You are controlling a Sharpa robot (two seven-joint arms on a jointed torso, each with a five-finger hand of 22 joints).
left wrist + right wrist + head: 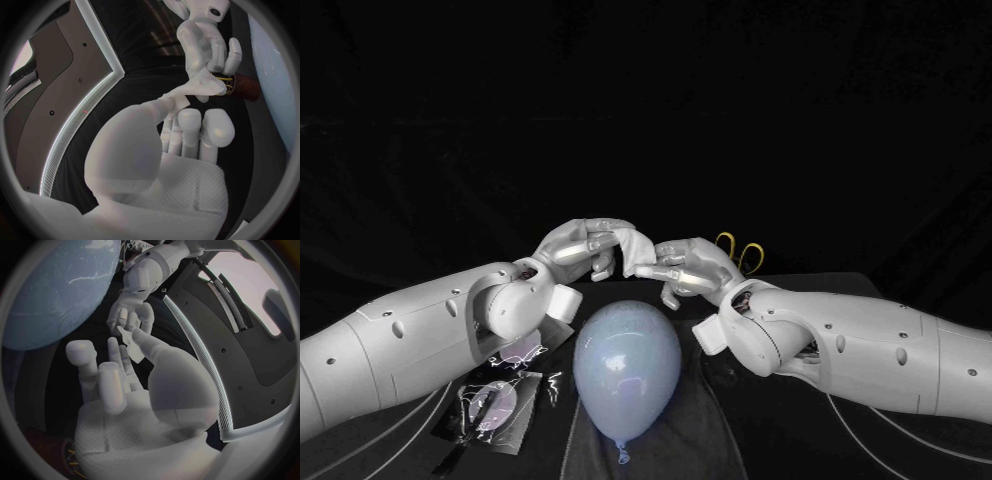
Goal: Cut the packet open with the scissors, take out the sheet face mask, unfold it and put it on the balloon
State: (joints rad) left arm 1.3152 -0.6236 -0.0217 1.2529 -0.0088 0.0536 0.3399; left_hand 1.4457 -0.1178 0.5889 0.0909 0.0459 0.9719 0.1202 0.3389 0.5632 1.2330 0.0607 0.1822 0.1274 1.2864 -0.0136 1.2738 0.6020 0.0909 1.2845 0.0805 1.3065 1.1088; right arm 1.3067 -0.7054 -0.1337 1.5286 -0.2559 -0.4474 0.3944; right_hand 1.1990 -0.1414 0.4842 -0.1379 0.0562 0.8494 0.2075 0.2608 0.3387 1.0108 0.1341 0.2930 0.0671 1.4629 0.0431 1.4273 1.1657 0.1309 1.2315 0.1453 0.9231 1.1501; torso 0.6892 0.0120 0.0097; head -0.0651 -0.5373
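Note:
Above the far end of the pale blue balloon (629,365) my two hands meet, and both pinch a small folded white sheet mask (636,250) between them. The left hand (584,245) holds its left side, the right hand (687,265) its right side. In the left wrist view the mask (187,92) stretches from my left hand (187,145) to the right hand (209,50). The right wrist view has the mask (131,344) between the right hand (125,400) and the left hand (132,312), beside the balloon (56,290). Yellow-handled scissors (741,252) lie just behind the right hand.
The cut packet (495,400), shiny and crumpled, lies at the near left under my left forearm. A dark mat (790,285) covers the table beneath the balloon and scissors.

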